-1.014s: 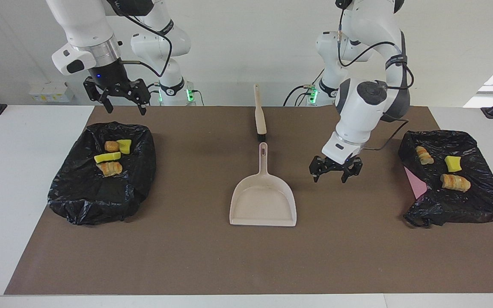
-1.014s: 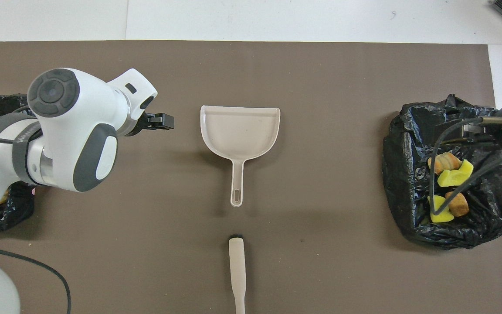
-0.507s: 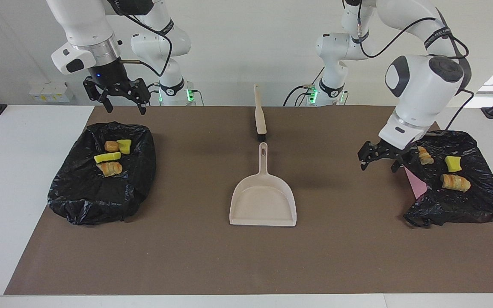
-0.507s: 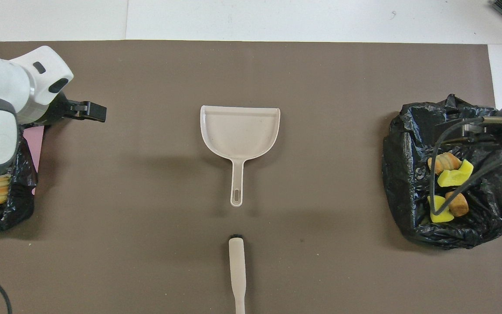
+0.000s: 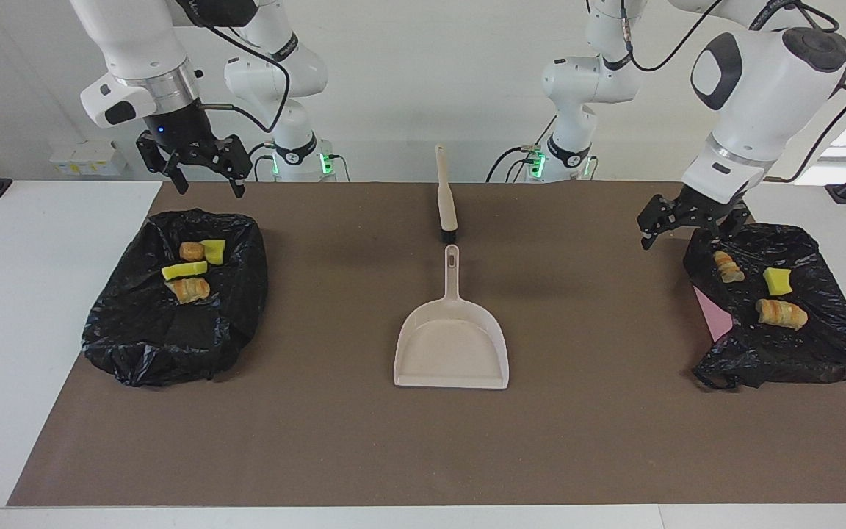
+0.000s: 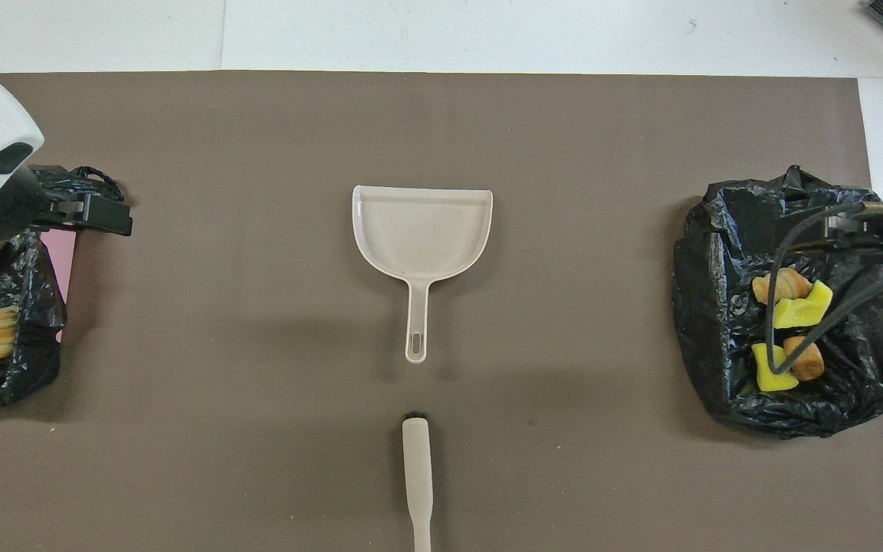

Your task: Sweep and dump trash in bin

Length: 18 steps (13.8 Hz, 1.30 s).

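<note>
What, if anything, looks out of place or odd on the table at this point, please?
One oddity: a pink sheet pokes out from under the bag-lined bin at the left arm's end. Otherwise the trash lies in the two bins, and the dustpan sits empty beside the brush.

A white worktop (image 5: 41,308) carries a large brown mat (image 5: 423,441) that covers most of it. A plain white wall (image 5: 408,88) rises at the far edge. A small white box (image 5: 89,158) sits at the wall. Bright light enters at the far right.
</note>
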Each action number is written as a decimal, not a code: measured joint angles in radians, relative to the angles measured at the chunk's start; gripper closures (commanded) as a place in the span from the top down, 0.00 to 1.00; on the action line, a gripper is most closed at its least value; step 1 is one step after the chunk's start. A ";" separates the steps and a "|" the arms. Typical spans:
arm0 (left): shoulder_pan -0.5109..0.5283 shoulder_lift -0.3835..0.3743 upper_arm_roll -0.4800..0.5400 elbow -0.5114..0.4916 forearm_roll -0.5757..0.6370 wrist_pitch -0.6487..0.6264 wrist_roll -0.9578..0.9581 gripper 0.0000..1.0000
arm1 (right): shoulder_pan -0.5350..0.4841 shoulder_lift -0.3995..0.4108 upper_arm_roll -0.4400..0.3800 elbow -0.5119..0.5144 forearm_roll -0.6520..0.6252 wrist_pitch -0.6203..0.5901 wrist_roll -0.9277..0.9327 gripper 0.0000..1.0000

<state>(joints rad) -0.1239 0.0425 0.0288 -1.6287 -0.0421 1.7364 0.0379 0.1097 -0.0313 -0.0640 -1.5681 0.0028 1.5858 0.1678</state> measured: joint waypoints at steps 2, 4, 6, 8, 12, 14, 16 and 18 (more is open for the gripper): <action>0.001 -0.019 0.001 0.010 0.000 -0.060 0.000 1.00 | 0.000 0.000 0.000 0.000 0.000 0.000 0.000 1.00; 0.018 -0.035 0.002 -0.001 0.000 -0.078 0.003 1.00 | 0.000 0.000 0.000 0.000 0.000 0.000 0.000 1.00; 0.028 -0.041 0.003 -0.009 0.000 -0.087 0.014 1.00 | 0.000 0.000 0.000 0.000 0.000 0.000 0.000 1.00; 0.029 -0.047 0.001 -0.009 0.001 -0.095 0.018 1.00 | 0.000 0.000 0.000 0.000 0.000 0.000 0.000 1.00; 0.029 -0.072 0.000 0.014 0.021 -0.147 0.056 1.00 | 0.000 0.000 0.000 0.000 0.000 0.000 0.000 1.00; 0.029 -0.075 0.000 0.015 0.021 -0.148 0.062 1.00 | 0.000 0.000 0.000 0.000 0.000 0.000 0.000 1.00; 0.030 -0.075 0.001 0.015 0.021 -0.151 0.064 1.00 | 0.000 0.000 0.000 0.000 0.000 0.000 0.000 1.00; 0.030 -0.075 0.001 0.015 0.021 -0.153 0.065 1.00 | 0.000 0.000 0.000 0.000 0.000 0.000 0.000 1.00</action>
<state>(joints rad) -0.0942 -0.0326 0.0294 -1.6138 -0.0208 1.5830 0.1024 0.1097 -0.0313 -0.0640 -1.5681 0.0028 1.5858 0.1678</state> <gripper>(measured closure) 0.000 0.000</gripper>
